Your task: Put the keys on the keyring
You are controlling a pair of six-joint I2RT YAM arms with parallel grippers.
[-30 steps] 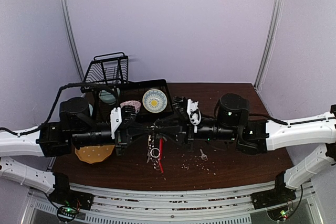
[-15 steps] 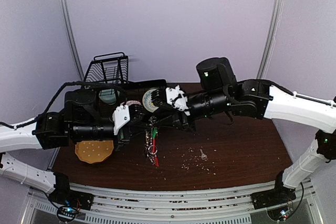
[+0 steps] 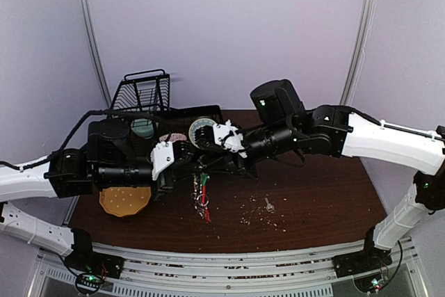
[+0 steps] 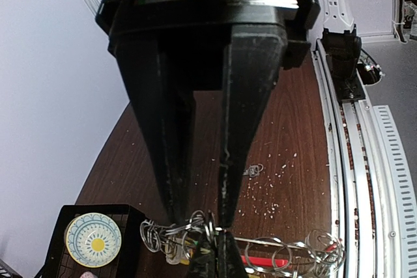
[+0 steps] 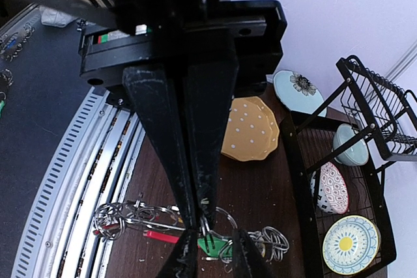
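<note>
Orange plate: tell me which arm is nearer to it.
Left. The left arm lies over the plate's far edge in the top view; the right arm reaches in from the opposite side only as far as the keyring, right of the plate.

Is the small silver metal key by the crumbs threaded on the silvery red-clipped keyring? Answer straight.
No: the small silver key lies alone on the brown wooden table, apart from the keyring.

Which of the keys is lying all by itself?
The small silver key lying flat on the table, to the right of the keyring. The other keys are bunched together at the keyring.
</note>
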